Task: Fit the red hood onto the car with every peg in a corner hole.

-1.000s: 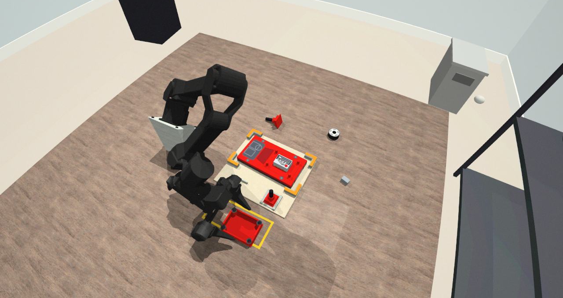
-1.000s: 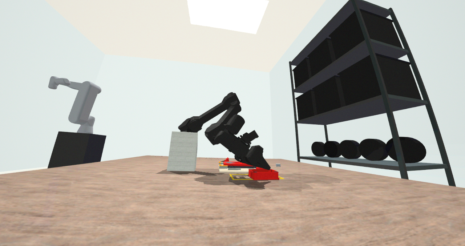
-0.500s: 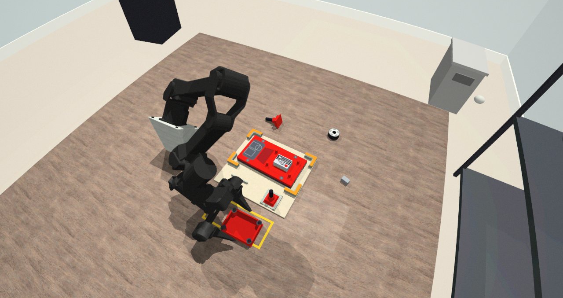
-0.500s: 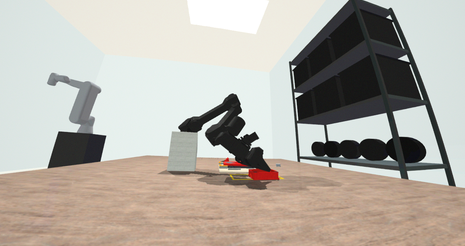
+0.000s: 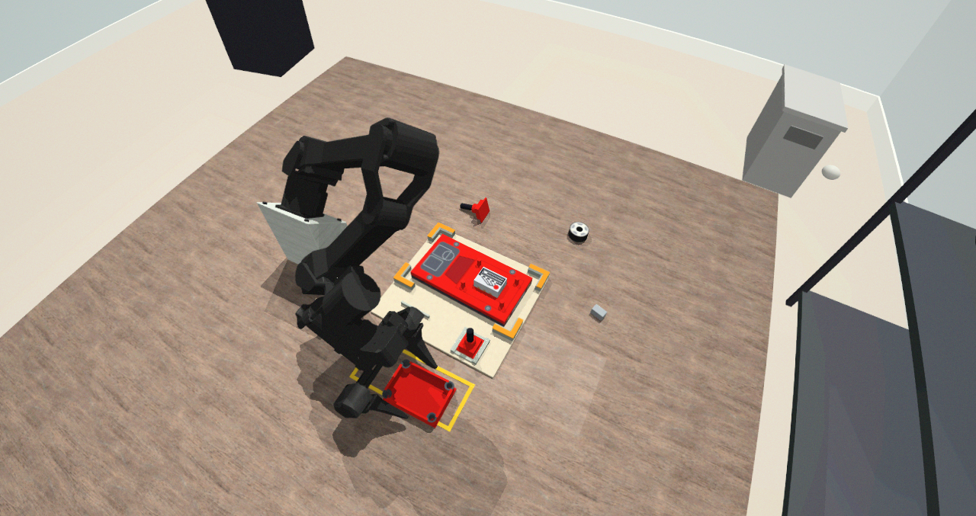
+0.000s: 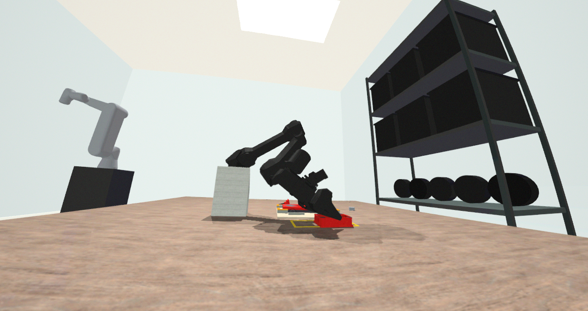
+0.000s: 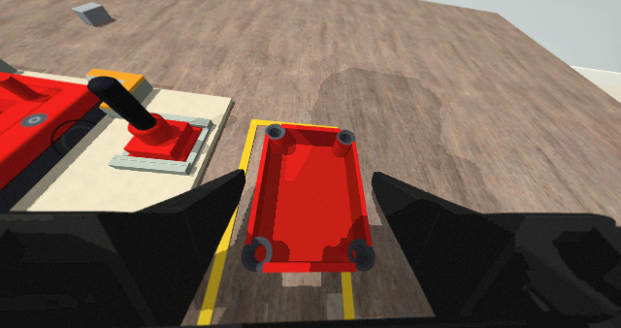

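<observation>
The red hood (image 5: 419, 393) (image 6: 333, 222) (image 7: 315, 202) lies on the table with its hollow side up and its four holed corner bosses showing. It lies partly inside a yellow outline (image 5: 461, 407) (image 7: 248, 146). My gripper (image 5: 421, 392) (image 7: 310, 176) is open and empty, low over the hood, with one finger beyond each long side and a gap at each in the wrist view. The red chassis (image 5: 474, 296) (image 7: 29, 144) sits in the jig (image 5: 436, 332) (image 7: 97, 187) with the engine block (image 5: 489, 280) and four pegs on its deck. Finger height above the table is hard to tell.
A red part with an upright black post (image 5: 469, 344) (image 7: 160, 146) stands on the jig board, close to the hood. A second red part (image 5: 481, 209) lies beyond the jig. A wheel (image 5: 579, 231) and a small grey block (image 5: 598, 312) (image 7: 93, 14) lie farther right in the top view.
</observation>
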Motion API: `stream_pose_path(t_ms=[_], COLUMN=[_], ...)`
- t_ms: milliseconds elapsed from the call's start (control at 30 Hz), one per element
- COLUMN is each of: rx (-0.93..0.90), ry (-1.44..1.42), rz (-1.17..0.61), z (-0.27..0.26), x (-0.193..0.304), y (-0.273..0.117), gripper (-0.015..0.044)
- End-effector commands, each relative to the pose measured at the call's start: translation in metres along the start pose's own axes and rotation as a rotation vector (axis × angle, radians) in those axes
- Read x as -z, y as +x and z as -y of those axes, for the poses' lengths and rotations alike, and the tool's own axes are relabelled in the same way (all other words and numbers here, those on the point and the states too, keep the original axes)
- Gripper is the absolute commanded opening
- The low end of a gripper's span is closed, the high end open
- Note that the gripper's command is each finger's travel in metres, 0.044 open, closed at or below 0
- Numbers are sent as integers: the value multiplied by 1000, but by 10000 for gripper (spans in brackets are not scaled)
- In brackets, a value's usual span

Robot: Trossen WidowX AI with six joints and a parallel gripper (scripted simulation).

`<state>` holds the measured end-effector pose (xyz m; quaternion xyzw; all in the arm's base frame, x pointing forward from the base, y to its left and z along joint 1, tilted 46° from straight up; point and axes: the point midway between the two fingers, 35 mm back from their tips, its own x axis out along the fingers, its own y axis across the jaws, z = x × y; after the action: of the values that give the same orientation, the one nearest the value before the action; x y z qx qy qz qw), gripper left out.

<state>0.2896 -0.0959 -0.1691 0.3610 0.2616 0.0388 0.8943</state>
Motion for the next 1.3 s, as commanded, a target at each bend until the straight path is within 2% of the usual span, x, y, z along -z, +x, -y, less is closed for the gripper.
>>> stream_pose_path(t_ms=[0,333,433,767,1133,1267], rx=[9,25,17,17,22,23], ry=[10,22,14,14,11,10], rz=[-3,-14,-12,-12,-17,-17], z=[0,-1,-1,-1,3,4], x=[1,5,4,4,-19,-30], y=[1,4,3,3,-10,-17], gripper=[440,440,361,295,6,0])
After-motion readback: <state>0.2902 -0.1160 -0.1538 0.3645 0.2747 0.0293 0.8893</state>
